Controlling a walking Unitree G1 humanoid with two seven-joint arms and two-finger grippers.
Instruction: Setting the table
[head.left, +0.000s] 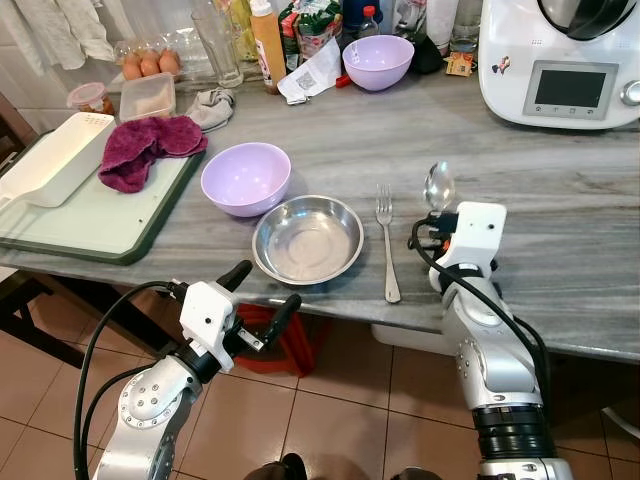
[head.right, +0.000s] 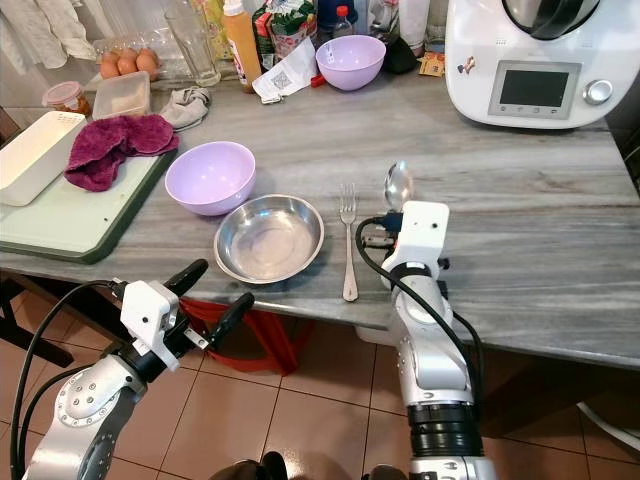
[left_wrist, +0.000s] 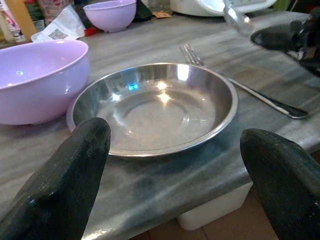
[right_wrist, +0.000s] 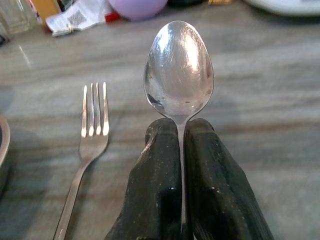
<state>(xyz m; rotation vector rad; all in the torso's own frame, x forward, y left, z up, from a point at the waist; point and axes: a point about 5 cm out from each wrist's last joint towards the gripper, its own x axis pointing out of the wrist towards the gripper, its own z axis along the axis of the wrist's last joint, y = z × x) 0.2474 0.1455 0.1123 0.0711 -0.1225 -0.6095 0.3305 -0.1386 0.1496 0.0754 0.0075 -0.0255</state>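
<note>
— While the right end effector (right_wrist: 181, 165) hangs over the desk's (head.left: 560, 200) front part, what has it got?

— A polished steel spoon (right_wrist: 178, 70), its thin handle pinched between the two matte black fingers (right_wrist: 155, 185), which are pressed together on it. The oval bowl points toward the back edge, scuffed and mirror-bright.

— And the rest of the setting?

— Near the front edge lies a round, shallow steel dish (head.left: 307, 240) with a rolled rim, smooth and reflective. Just beside it, toward the spoon, a steel fork (head.left: 387, 245) lies flat with its four tines toward the back. Behind the dish, nearly touching it, sits a glossy lilac plastic bowl (head.left: 246, 178); a second one (head.left: 378, 61) stands at the back edge.

— The desk itself?

— Grey stone with long streaky veining, matte. At its left end a pale green board (head.left: 90, 220) with a darker rim carries a crumpled magenta towel (head.left: 145, 148) and a white rectangular plastic tray (head.left: 55, 158).

— The left end effector (head.left: 260, 297)?

— At the front edge, in front of the dish, its rounded black fingers (left_wrist: 65, 175) spread wide apart with nothing between them.

— Anything readable?

— A crumpled white packet (head.left: 312, 75) by the far bowl shows a QR code; I can't make out its words. The white kitchen appliance (head.left: 560, 60) at the back right corner has a small grey screen, too small to read.
</note>
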